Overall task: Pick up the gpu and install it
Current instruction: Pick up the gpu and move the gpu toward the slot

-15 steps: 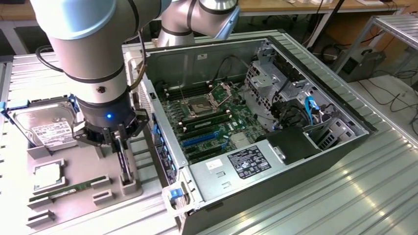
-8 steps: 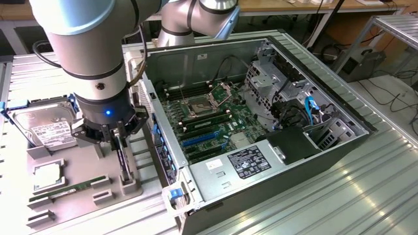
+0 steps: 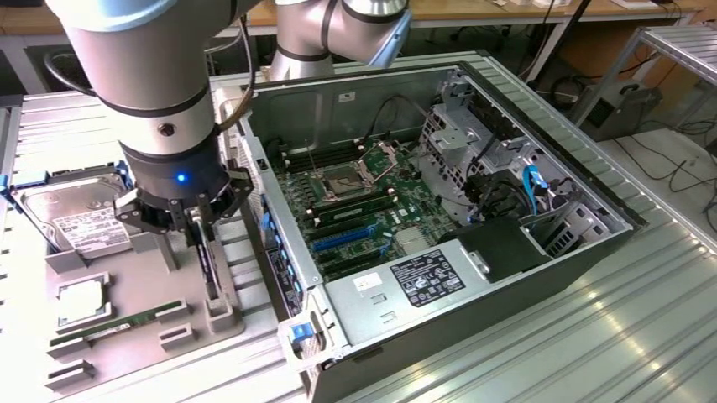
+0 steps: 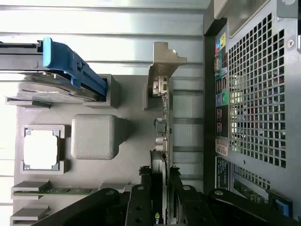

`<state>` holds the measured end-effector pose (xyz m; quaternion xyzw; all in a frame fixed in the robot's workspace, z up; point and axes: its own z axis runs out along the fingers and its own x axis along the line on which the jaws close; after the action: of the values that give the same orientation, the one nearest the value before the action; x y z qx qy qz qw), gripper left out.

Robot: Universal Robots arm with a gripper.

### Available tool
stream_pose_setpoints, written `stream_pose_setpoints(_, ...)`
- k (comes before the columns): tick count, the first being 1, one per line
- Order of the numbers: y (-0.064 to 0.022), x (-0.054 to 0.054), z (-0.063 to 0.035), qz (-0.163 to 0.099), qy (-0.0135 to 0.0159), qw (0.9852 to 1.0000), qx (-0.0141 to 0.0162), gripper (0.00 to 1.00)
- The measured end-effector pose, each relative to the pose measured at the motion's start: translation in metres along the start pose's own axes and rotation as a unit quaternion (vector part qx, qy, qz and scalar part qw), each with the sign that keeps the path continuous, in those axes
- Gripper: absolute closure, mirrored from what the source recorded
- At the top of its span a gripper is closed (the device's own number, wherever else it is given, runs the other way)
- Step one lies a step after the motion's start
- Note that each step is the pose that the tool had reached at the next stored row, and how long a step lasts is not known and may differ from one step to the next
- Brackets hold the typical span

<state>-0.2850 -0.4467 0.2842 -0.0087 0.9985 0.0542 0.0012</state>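
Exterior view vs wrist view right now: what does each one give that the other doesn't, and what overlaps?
Exterior view: the arm and the inside of the open case, with its motherboard. Wrist view: the case's perforated rear panel and the gpu's silver bracket. Both: the end effector shut on the gpu, which stands on edge in the gray tray, with the hard drive and CPU chip alongside.

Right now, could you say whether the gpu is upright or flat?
Upright: the gpu stands on edge in the grey tray, silver bracket at one end.
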Motion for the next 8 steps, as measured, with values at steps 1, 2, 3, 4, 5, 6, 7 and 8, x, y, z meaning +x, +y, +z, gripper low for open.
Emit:
stream_pose_setpoints(1,0.0003,0.000,-0.0025,0.000,0.0000,1.0000,-0.0013,0.74)
stream_pose_setpoints(2,0.0005,0.000,-0.0061,0.000,0.0000,1.0000,-0.0027,0.74)
stream_pose_setpoints(3,0.0008,0.000,-0.0089,0.000,-0.0001,1.0000,-0.0040,0.74)
stream_pose_setpoints(4,0.0011,0.000,-0.0122,0.000,-0.0001,1.0000,-0.0052,0.74)
stream_pose_setpoints(5,0.0013,0.000,-0.0152,0.000,-0.0001,1.0000,-0.0061,0.74)
stream_pose_setpoints(6,0.0016,0.000,-0.0187,0.000,-0.0001,1.0000,-0.0072,0.74)
stream_pose_setpoints(7,0.0020,0.000,-0.0239,0.000,0.0000,1.0000,-0.0085,0.74)
stream_pose_setpoints(8,0.0023,0.000,-0.0286,0.000,-0.0001,1.0000,-0.0094,0.74)
